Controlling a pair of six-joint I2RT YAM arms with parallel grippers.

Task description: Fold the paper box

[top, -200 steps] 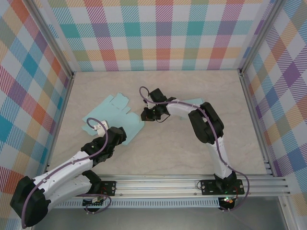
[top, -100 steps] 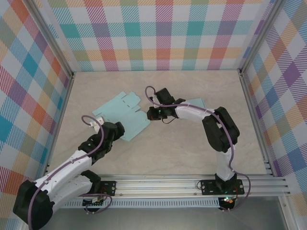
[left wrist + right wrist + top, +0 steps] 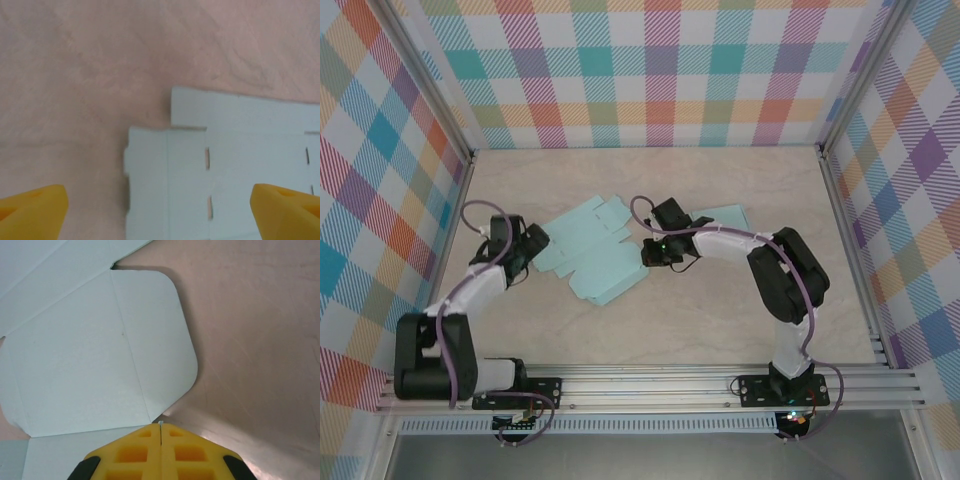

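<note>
folding barely begun: right claw point(image 3: 160, 432) is pinched tight on the flat paper box point(image 3: 605, 262), left claw point(image 3: 157, 200) gapes empty over it, next needing a grip on the left edge.

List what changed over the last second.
The right gripper, jaws shut on the box, dragged it rightward and turned it a little. The left gripper swung off the box's near side to its left edge, jaws open. The spare sheet behind the right arm stayed put.
</note>
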